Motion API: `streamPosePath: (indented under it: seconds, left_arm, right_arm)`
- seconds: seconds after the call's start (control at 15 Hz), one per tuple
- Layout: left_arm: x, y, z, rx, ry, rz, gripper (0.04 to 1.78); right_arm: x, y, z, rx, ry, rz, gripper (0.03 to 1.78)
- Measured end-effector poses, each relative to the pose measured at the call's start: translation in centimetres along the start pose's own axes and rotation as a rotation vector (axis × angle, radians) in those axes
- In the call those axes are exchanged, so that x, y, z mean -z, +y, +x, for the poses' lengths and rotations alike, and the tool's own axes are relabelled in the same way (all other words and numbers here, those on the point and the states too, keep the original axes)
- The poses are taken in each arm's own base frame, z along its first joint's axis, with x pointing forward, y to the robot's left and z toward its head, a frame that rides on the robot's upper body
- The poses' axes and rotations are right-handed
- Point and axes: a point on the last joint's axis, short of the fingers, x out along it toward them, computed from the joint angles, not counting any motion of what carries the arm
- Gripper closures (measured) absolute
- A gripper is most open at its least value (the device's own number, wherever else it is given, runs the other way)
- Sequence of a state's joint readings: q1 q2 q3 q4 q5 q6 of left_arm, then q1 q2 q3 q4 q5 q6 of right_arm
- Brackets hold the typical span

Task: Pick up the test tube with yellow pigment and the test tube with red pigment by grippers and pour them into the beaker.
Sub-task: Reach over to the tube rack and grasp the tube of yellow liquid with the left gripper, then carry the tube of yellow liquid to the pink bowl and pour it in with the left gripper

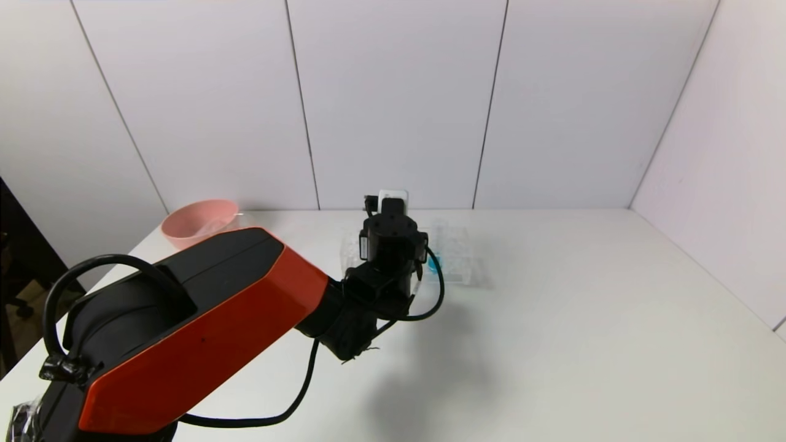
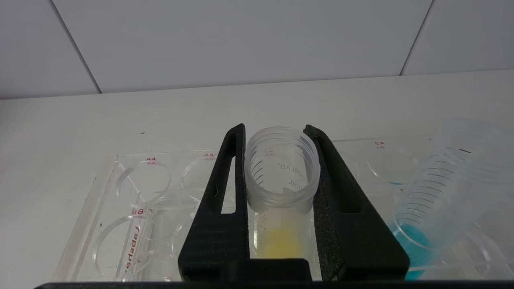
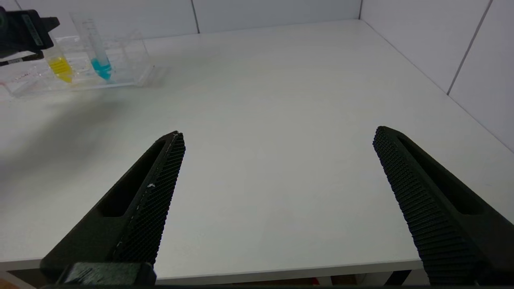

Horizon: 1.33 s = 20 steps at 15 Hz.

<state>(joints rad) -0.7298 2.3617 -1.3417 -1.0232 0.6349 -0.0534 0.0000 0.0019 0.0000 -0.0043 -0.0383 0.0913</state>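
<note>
My left gripper (image 2: 274,129) is shut on the test tube with yellow pigment (image 2: 281,176), one finger on each side just below its threaded rim. The tube stands upright in the clear tube rack (image 2: 132,192), with yellow liquid at its tip. In the head view the left wrist (image 1: 393,242) hides both the gripper and this tube. In the right wrist view the yellow tube (image 3: 60,68) shows far off under the left gripper (image 3: 24,30). My right gripper (image 3: 277,134) is open and empty over the table's front edge. The test tube with red pigment and the beaker are out of view.
A tube with blue liquid (image 2: 441,188) leans in the rack right beside the held tube; it also shows in the head view (image 1: 435,265). A pink bowl (image 1: 199,222) sits at the table's back left corner. White walls close the back and right side.
</note>
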Motion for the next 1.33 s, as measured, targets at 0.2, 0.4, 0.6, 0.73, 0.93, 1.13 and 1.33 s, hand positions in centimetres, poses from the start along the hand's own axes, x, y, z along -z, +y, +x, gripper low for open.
streamPosePath:
  seconds: [0.2, 0.4, 0.6, 0.73, 0.93, 1.13, 1.33]
  left_arm:
    - [-0.2, 0.0, 0.0, 0.0, -0.006, -0.002, 1.36]
    - [-1.9, 0.0, -0.2, 0.001, -0.033, -0.002, 1.36]
    - [-4.3, 0.2, -0.7, 0.009, -0.073, 0.028, 1.36]
    - [-5.7, 0.3, -1.0, 0.009, -0.096, 0.03, 1.36]
    - [-6.6, 0.4, -1.3, 0.011, -0.106, 0.023, 1.36]
    - [-7.8, 0.7, -1.7, 0.016, -0.107, 0.022, 1.36]
    - [-9.6, 2.5, -2.8, 0.073, -0.072, 0.046, 1.36]
  right_arm:
    - [0.0, 0.0, 0.0, 0.0, 0.0, 0.0, 0.1]
    - [0.0, 0.0, 0.0, 0.0, 0.0, 0.0, 0.1]
    - [0.0, 0.0, 0.0, 0.0, 0.0, 0.0, 0.1]
    - [0.0, 0.0, 0.0, 0.0, 0.0, 0.0, 0.1]
    - [0.0, 0.0, 0.0, 0.0, 0.0, 0.0, 0.1]
    - [0.0, 0.0, 0.0, 0.0, 0.0, 0.0, 0.1]
    - [0.0, 0.0, 0.0, 0.0, 0.0, 0.0, 0.1]
